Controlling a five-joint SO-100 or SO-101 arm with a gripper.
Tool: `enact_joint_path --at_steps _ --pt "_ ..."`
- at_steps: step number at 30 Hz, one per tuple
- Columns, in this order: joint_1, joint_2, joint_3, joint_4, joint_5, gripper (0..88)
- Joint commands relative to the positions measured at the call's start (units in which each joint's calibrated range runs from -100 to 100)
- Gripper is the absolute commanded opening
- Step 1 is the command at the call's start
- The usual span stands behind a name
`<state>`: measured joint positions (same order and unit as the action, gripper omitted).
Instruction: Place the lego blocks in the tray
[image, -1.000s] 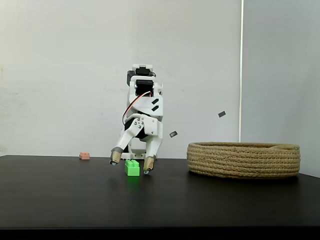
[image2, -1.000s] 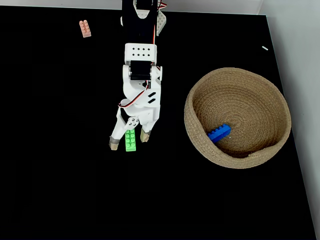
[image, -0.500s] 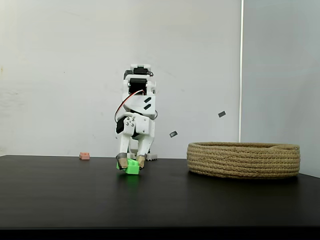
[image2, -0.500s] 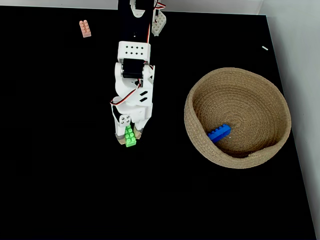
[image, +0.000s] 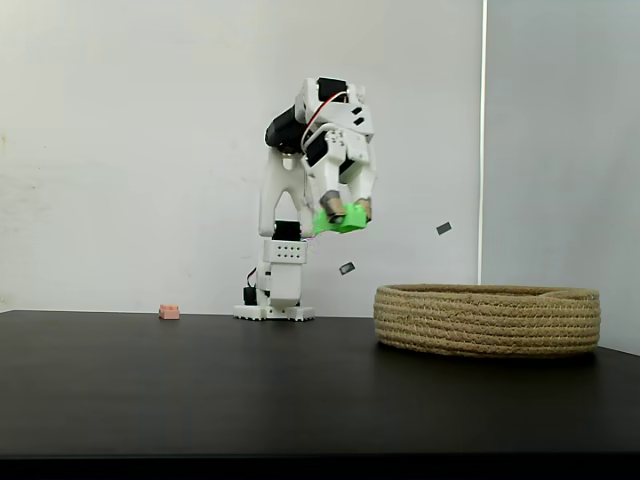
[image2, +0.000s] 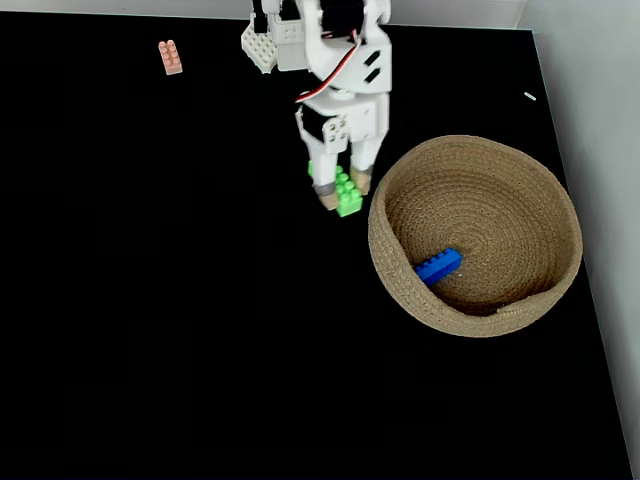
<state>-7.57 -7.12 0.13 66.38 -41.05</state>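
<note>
Fingers (image: 345, 212) clamped on the green brick (image: 338, 223), raised above the table, left of the basket (image: 487, 320).

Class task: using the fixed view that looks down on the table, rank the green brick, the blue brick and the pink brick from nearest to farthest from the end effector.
1. Green brick: held between the fingers of the end effector.
2. Blue brick: lower right, lying inside the rope basket.
3. Pink brick: far upper left corner of the table.
</note>
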Motion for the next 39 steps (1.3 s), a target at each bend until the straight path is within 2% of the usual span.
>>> enact_joint_path --at_steps 1,3,11,18,20,25,28,35,39 --pt "-4.8 -12.9 7.7 -13.2 -2.8 0.2" --pt "-6.4 -15.4 10.9 -17.0 -2.5 0.2" --pt "-12.5 -11.6 11.0 -18.6 -3.5 1.4" --pt "-14.9 -9.5 9.7 -19.3 -3.1 19.6" --pt "-15.3 -9.2 9.9 -19.3 -1.7 26.0" --pt "-15.0 -7.4 11.2 -19.8 0.1 30.7" --pt "-13.2 -8.4 14.2 -19.2 1.4 31.1" --pt "-0.7 -20.4 27.6 -18.4 10.8 31.5" --pt "7.6 -22.8 27.8 -10.4 14.7 33.3"
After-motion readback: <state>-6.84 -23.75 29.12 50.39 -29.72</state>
